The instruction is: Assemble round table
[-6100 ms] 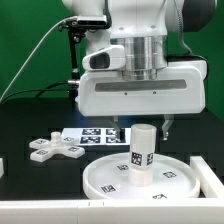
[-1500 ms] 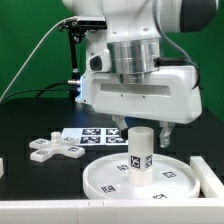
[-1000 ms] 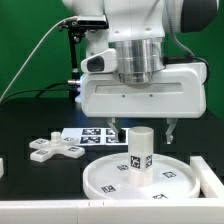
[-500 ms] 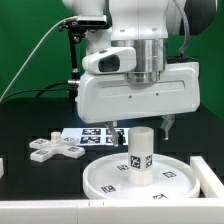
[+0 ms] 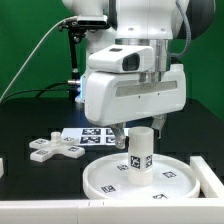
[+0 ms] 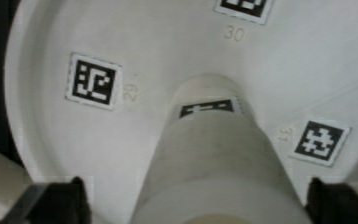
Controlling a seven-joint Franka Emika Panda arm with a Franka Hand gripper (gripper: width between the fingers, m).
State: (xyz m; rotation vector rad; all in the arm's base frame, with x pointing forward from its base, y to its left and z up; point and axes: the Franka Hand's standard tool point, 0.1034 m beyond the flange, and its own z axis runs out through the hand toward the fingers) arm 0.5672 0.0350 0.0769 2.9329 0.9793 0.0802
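- Round table parts are white. The big disc (image 5: 98, 180) lies flat at the front of the black table top (image 5: 30, 125), and the short leg (image 5: 141, 152) stands straight up in the middle of it.
- The cross foot (image 5: 55, 150) lies by itself on the exterior view's left, well apart from the disc. It is not on the leg yet.
- The marker board (image 5: 92, 137) lies flat behind the disc.
- The gripper (image 5: 139, 129) hangs right over the top of the leg. It is open, with one finger on each side of the leg. The fingers (image 5: 118, 134) do not touch the leg, as far as I can see.
- In the wrist view the leg sits between the two dark fingertips (image 6: 60, 203), so the aim looks good.
- I think the job now is to grab the leg, maybe to turn it tight into the disc. I cannot tell if the leg is already tight.
- If the gripper comes down a bit off to one side, a finger could land on top of the leg and jam, or tip it.
- If it squeezes too near the top edge, the smooth round leg could slip out.
- If one finger touches first, it could shove the leg and slide the disc along the table top.
- If the leg gets turned while it leans, it could go in crooked.
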